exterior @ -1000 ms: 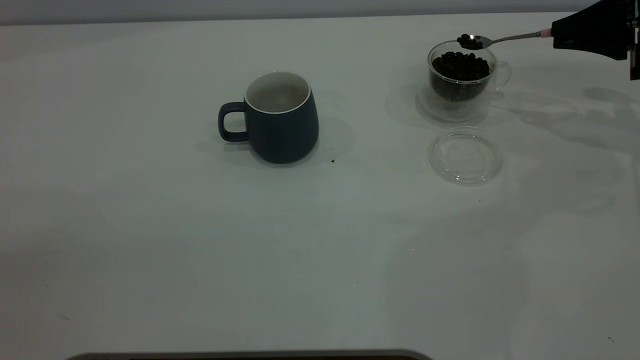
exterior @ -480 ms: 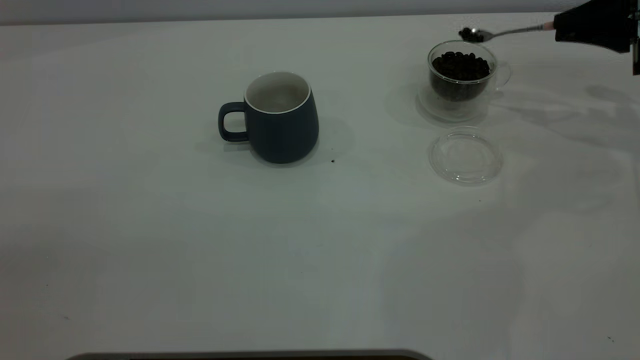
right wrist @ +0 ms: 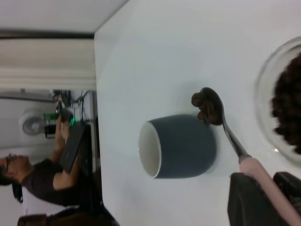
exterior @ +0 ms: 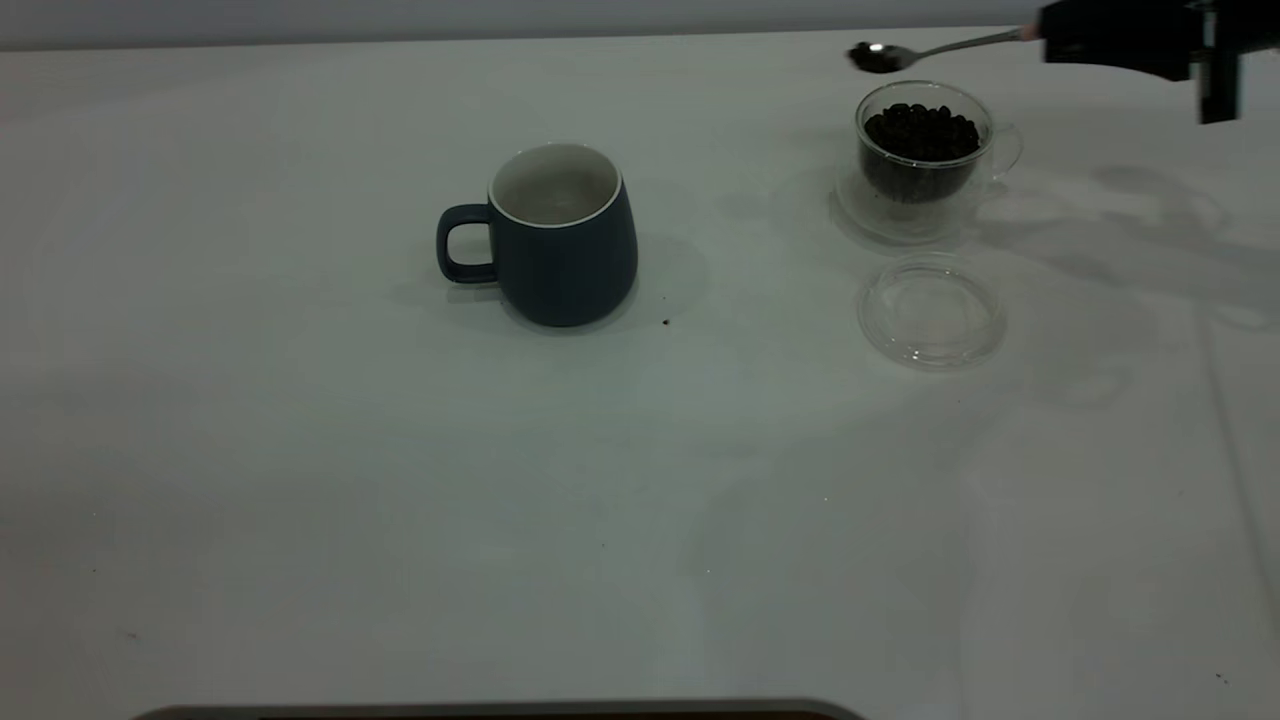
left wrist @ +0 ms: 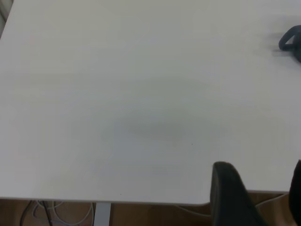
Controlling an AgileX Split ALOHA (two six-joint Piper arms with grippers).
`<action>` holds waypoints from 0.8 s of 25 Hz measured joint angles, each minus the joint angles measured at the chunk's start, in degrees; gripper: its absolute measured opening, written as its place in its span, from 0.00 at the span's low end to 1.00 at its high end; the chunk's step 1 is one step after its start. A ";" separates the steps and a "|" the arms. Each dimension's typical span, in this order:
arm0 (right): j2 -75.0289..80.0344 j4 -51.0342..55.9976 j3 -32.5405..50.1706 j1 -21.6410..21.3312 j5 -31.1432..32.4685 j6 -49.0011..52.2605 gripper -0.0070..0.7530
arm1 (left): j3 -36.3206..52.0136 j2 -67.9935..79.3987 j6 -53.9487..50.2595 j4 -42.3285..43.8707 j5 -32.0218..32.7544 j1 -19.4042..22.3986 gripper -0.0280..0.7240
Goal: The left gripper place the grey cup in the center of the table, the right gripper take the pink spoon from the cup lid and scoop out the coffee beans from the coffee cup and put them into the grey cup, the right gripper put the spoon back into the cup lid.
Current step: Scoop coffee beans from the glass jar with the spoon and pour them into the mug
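The grey cup [exterior: 560, 240] stands upright near the middle of the table [exterior: 300, 450], handle to the left, and looks empty. At the far right, my right gripper [exterior: 1045, 38] is shut on the pink handle of the pink spoon [exterior: 880, 55]. The spoon's bowl carries coffee beans [right wrist: 204, 101] and hangs above the table just left of the coffee cup [exterior: 925, 150]. That cup holds more coffee beans [exterior: 920, 130]. The cup lid [exterior: 930, 312] lies bare in front of it. My left gripper [left wrist: 261, 188] hangs open over the table's front edge, with the grey cup [left wrist: 290, 42] far off.
A dark speck [exterior: 666, 322] lies on the table beside the grey cup's base. A seated person [right wrist: 42, 174] holding a device is beyond the table's left side. The table's edge [left wrist: 94, 200] runs under the left gripper.
The right gripper has lifted the loaded spoon from over the coffee cup and carried it left, past that cup's rim, toward the grey cup. Nothing else moved.
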 joint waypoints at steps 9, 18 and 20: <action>0.00 2.95 0.00 7.78 0.00 0.37 0.14 | 0.00 0.00 0.00 0.00 0.00 0.00 0.53; 0.00 5.77 0.00 15.04 0.00 0.32 0.14 | 0.00 0.00 0.00 0.00 0.00 0.00 0.53; 0.00 6.44 0.00 16.33 0.00 0.32 0.14 | 0.00 0.00 0.00 0.00 0.00 0.00 0.53</action>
